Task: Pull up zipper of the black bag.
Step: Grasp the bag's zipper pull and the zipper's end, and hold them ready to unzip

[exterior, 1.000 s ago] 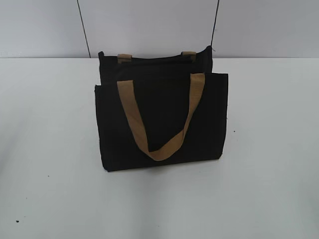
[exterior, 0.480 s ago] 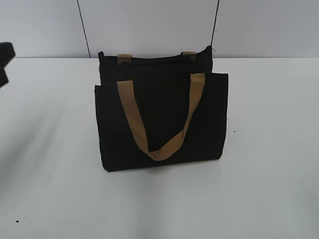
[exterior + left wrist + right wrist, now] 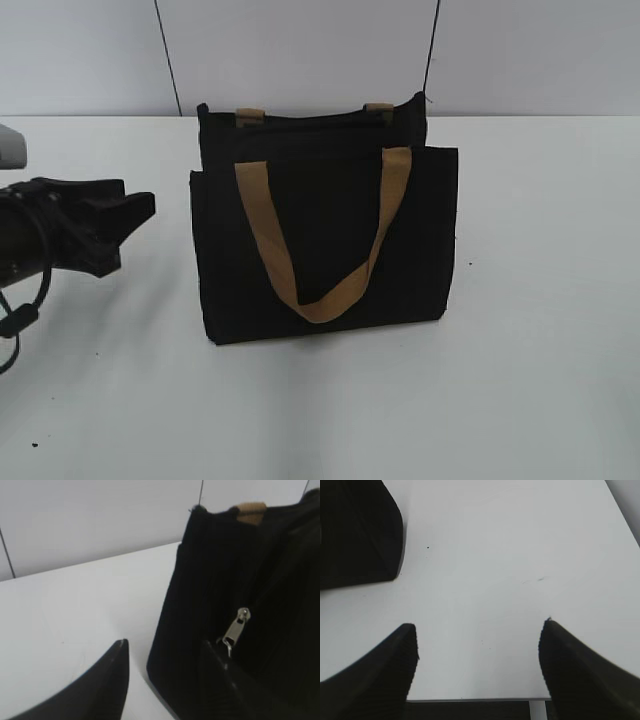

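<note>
The black bag (image 3: 320, 240) stands upright mid-table, with tan handles; one handle (image 3: 318, 300) hangs down its front. My left gripper (image 3: 135, 232) is open and empty just left of the bag's left side, apart from it. In the left wrist view the open jaws (image 3: 165, 645) face the bag's side (image 3: 210, 580), and the zipper's silver pull tab (image 3: 236, 627) hangs just beyond the right fingertip. My right gripper (image 3: 477, 627) is open and empty over bare table, and a corner of the bag (image 3: 355, 530) shows at upper left. The right gripper is outside the exterior view.
The white table (image 3: 540, 330) runs back to a pale wall (image 3: 300, 50) behind the bag. The table's near edge (image 3: 480, 699) shows in the right wrist view. A grey piece of the left arm (image 3: 10, 148) sits at the left edge.
My left arm has come in from the left edge and moved right towards the bag's left side. The bag has not moved.
</note>
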You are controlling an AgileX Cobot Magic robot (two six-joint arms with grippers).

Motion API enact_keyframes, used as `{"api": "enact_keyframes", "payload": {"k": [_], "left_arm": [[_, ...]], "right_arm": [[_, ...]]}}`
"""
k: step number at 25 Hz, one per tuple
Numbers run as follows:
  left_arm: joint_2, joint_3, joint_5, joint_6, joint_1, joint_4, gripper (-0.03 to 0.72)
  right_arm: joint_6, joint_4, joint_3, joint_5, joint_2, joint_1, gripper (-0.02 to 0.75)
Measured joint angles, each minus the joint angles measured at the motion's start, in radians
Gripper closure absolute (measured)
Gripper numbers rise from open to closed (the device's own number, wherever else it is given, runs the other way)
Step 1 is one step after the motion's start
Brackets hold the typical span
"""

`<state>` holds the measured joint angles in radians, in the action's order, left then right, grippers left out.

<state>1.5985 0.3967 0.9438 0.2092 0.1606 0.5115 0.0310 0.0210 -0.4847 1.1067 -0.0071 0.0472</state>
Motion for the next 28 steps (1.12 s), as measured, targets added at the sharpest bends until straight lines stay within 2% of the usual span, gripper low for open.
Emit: {"api": "enact_keyframes", "payload": {"k": [6,11,21,28], "left_arm": [[0.194,0.020,0.115,0.000,0.000,0.035,0.324],[0.319,0.079,0.180,0.002,0.000,0.138,0.323],[0.412,0.179,0.196,0.003,0.000,0.265,0.323],[0.463,0.242,0.198,0.003,0.000,0.306,0.322]], "right_arm": [[0.000,0.000,0.000,0.000,0.000,0.000,0.161],[0.000,0.000,0.000,0.000,0.000,0.000,0.161],[0.000,0.000,0.000,0.000,0.000,0.000,0.161],[0.000,0.000,0.000,0.000,0.000,0.000,0.161]]}}
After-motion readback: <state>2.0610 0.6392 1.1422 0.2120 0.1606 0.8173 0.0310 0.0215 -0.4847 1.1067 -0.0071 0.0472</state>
